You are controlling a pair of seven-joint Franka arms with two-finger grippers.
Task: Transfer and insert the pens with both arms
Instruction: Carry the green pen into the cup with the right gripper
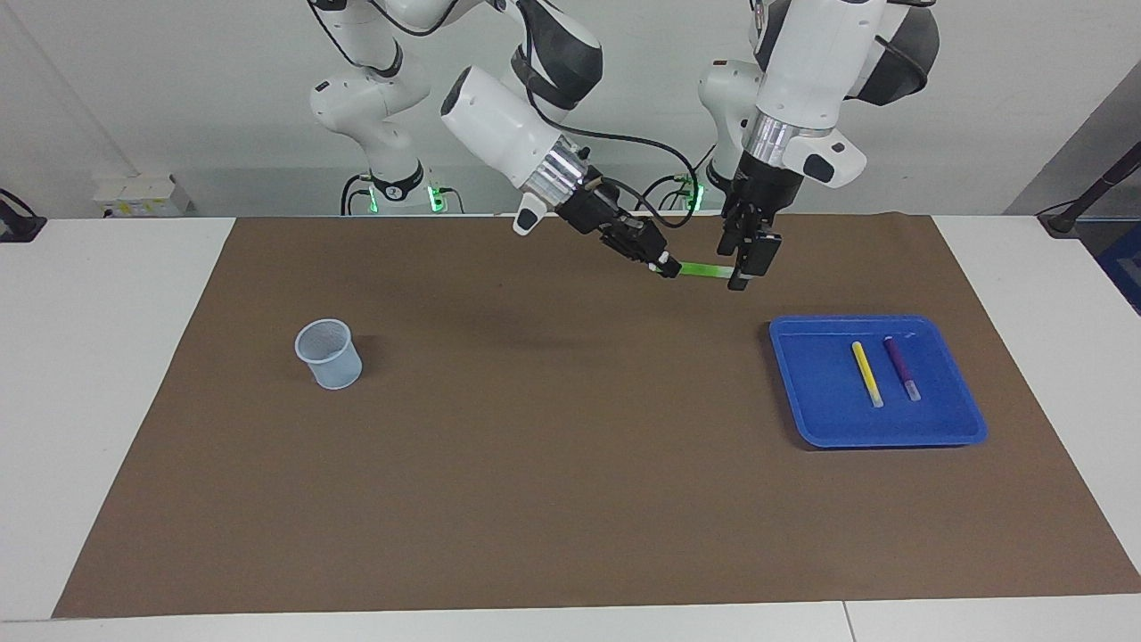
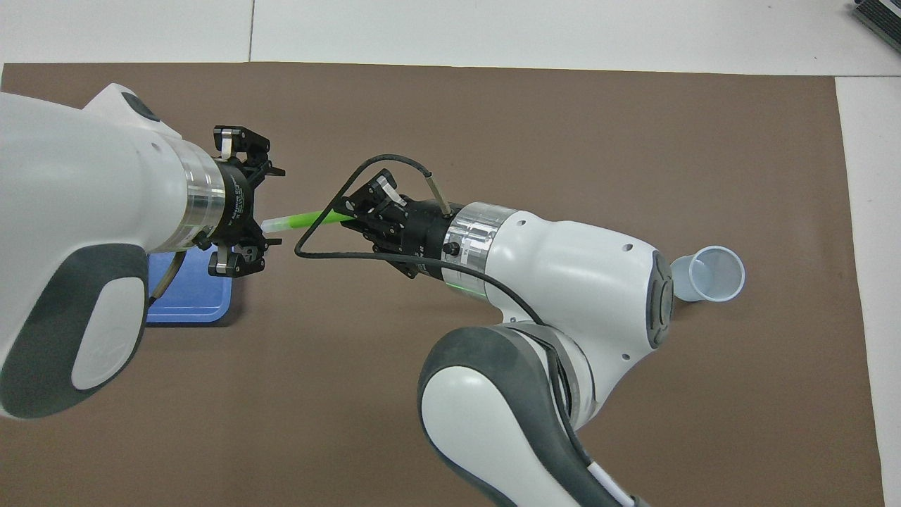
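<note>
Gleaming slim green pen (image 1: 701,270) in right claw (image 1: 661,266)

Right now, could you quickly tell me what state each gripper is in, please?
Left gripper: open, its fingers either side of the green pen's pale cap end, not gripping it.
Right gripper: shut on the green pen, held in the air over the brown mat.

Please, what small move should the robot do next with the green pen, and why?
Probably the left gripper should draw back toward the blue tray. Its fingers stand open around the pale cap end of the green pen, while the right gripper is shut on the other end in the air over the mat. Once clear, the right arm can carry the pen to the cup.
</note>
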